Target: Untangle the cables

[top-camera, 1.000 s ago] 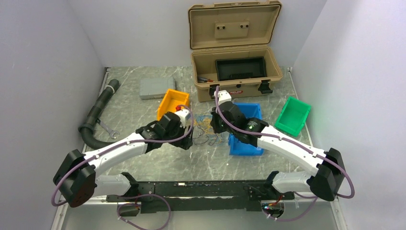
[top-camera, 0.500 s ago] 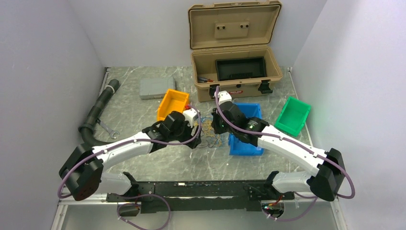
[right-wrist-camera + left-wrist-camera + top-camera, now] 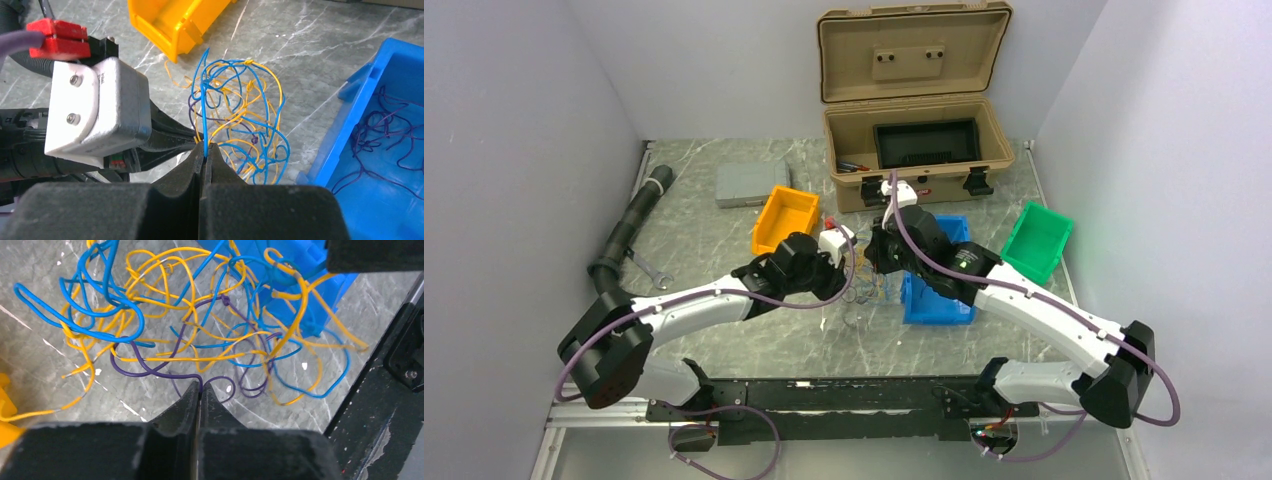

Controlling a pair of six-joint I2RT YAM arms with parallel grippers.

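My left claw (image 3: 199, 390) has slid in and closed on a purple wire (image 3: 150, 371) at the near edge of the cables (image 3: 200, 315). They hang from my right claw above the table (image 3: 45, 365), beside the blue bin (image 3: 380, 165). My right claw (image 3: 205, 152) pinches a blue wire (image 3: 202, 100). I judge we are ready to pull apart.

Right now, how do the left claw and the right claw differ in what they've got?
The left claw pinches a purple wire; the right claw pinches a blue wire. The left claw's wire curves off sideways from its tips; the right claw's runs straight ahead. Both are shut on strands of the same tangle.
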